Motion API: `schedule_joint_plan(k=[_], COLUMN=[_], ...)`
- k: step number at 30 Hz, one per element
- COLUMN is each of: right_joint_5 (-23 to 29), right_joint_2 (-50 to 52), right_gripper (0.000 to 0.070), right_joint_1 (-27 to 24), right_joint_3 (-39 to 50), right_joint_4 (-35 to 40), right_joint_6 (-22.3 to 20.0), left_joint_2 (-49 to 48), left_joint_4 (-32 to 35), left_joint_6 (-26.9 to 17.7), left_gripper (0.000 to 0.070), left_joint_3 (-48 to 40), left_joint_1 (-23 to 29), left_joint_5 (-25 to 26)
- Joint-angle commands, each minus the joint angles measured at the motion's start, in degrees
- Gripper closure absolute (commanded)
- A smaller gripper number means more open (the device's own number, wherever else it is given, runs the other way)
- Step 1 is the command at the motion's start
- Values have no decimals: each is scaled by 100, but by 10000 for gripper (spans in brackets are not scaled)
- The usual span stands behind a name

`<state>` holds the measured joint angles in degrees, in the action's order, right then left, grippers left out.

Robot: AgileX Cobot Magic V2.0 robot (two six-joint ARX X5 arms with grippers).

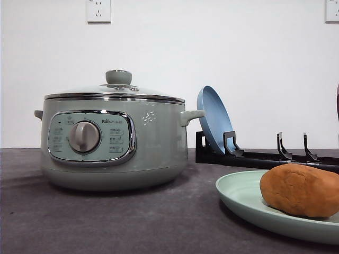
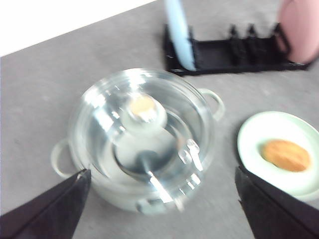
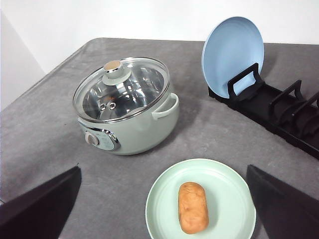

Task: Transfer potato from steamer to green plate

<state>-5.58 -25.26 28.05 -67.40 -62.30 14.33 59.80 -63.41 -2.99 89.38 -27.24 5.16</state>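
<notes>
On the pale mint-green round plate (image 3: 164, 196), near the wide sage-green electric steamer (image 3: 130, 119) but apart from it, lies the lumpy orange-brown potato (image 3: 193, 207); the steamer's knobbed glass lid (image 3: 121, 87) is seated, so the transfer looks complete. Both grippers hang above the grey table, left gripper (image 2: 162, 201) over the steamer and right gripper (image 3: 164, 199) over the plate, each with fingers spread wide and holding nothing. Risk, as judged: the potato sits roughly at the plate's centre, but any low arm pass could nudge it off.

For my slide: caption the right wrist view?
Potato on green plate beside the lidded steamer.
</notes>
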Motion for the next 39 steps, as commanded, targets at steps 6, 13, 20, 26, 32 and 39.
schedule_joint_plan(k=[6,13,20,26,32,39], right_joint_5=[9,-35,-45,-46,-45,-38], right_joint_2=[-9,-9,-9,-9,-9,-9], right_gripper=[14,14,14,15,108,677], right_joint_1=[26,26,26,26,26,26], right_joint_3=[-107,-107,-107,-107,-107,-107], right_joint_4=[52,44,48,48,43,-2], right_joint_6=[-156,-543,-666,-630,-620,-639], left_joint_2=[-1661,-2615,-2919,-2929,-2929,-2914], left_joint_4=[659,279,61,76,77,59], left_joint_6=[131,416,411,411,409,379], left_gripper=[104,105,105,105,366,700], left_joint_3=[-1636,-2322,-2323,-2323,-2323,-2323], left_joint_1=[-31,-31,-31,-31,-31,-31], left_joint_5=[239,239,239,239,239,237])
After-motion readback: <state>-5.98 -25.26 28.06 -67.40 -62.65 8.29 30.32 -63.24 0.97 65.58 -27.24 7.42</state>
